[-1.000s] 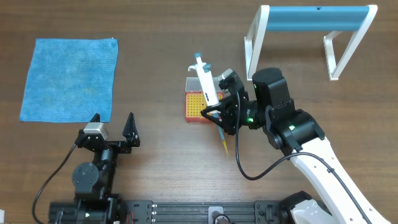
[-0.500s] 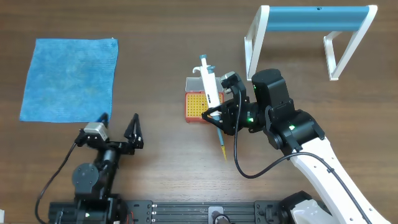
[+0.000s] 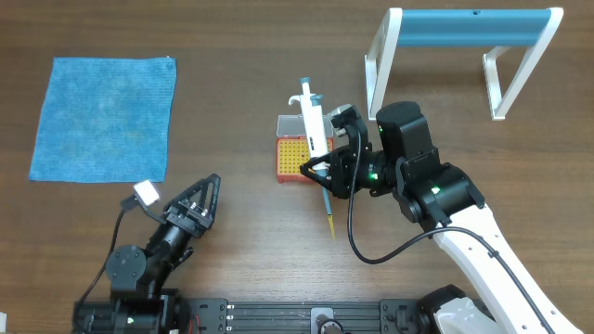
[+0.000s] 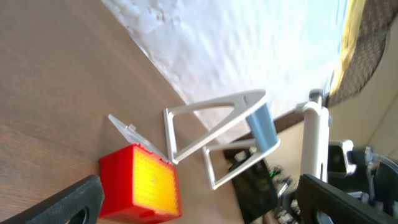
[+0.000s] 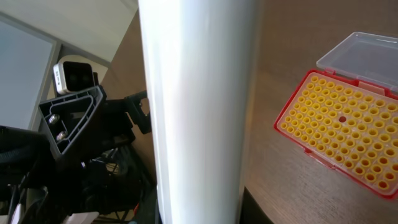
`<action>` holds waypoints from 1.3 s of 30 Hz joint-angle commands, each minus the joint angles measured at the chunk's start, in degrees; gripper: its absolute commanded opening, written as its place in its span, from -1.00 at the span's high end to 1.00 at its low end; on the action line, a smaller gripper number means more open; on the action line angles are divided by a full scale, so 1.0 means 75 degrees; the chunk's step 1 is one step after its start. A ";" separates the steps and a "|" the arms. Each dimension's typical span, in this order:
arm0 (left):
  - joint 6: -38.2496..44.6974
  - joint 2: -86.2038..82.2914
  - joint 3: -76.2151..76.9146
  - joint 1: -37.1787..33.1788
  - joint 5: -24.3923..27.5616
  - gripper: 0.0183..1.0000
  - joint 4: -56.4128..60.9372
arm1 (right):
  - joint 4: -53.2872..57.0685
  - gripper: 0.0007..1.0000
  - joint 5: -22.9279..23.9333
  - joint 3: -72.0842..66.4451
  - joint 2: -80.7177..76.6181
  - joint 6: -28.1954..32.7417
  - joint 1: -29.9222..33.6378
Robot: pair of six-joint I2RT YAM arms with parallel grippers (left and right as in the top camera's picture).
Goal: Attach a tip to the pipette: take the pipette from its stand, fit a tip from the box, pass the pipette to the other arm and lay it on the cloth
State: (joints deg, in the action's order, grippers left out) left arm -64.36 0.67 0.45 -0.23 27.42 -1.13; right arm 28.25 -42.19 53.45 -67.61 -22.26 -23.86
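Fitted: yellow tip [image 3: 331, 221] on pipette [image 3: 314, 125], clamped in right hand [image 3: 327, 173]. Handover looks next; left hand [image 3: 206, 199], wide open, must take the body.

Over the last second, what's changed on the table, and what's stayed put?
The left gripper, open, swung round to the right and now faces the tip box. The right gripper, shut on the pipette, turned it slightly. The cloth, tip box and stand did not move.
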 commanded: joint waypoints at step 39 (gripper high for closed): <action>0.1046 0.8769 0.4121 0.1448 0.4718 -1.00 0.6901 | -0.0699 0.84 -0.2728 0.0020 0.0000 -0.0140 -0.0854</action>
State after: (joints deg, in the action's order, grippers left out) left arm -56.86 66.17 30.55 10.09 67.85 50.24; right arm 23.49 -61.08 53.43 -67.83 -23.31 -30.06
